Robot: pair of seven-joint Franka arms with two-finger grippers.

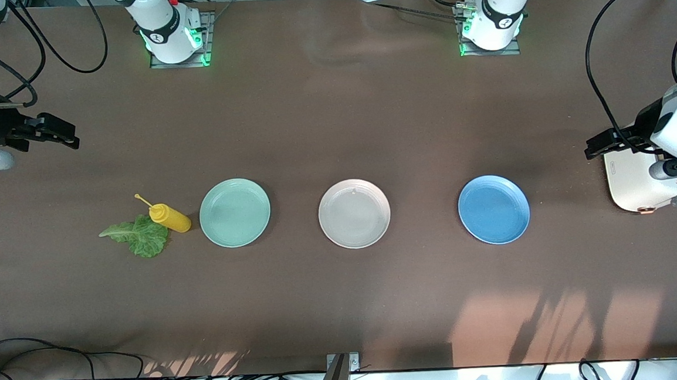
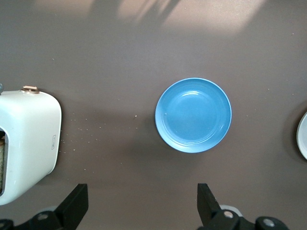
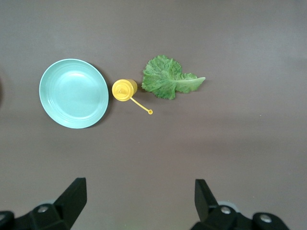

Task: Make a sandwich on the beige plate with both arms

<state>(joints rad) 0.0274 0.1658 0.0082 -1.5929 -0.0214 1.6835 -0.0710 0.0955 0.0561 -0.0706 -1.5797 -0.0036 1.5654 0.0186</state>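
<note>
The beige plate [image 1: 354, 213] lies empty mid-table, between a mint green plate [image 1: 234, 212] and a blue plate [image 1: 493, 208]. Its rim just shows in the left wrist view [image 2: 303, 136]. A ruffled green lettuce leaf [image 1: 138, 235] lies on the table toward the right arm's end and shows in the right wrist view [image 3: 170, 82]. No toast slices show plainly; a brownish strip sits in the toaster's slot [image 2: 3, 154]. My left gripper [image 1: 591, 148] is open and empty in the air beside the toaster [image 1: 647, 186]. My right gripper [image 1: 68, 135] is open and empty over bare table at the right arm's end.
A yellow squeeze bottle [image 1: 170, 217] lies between the lettuce and the mint green plate [image 3: 74, 93]. The white toaster [image 2: 26, 143] stands at the left arm's end, beside the blue plate [image 2: 193, 115]. Cables hang along the table's near edge.
</note>
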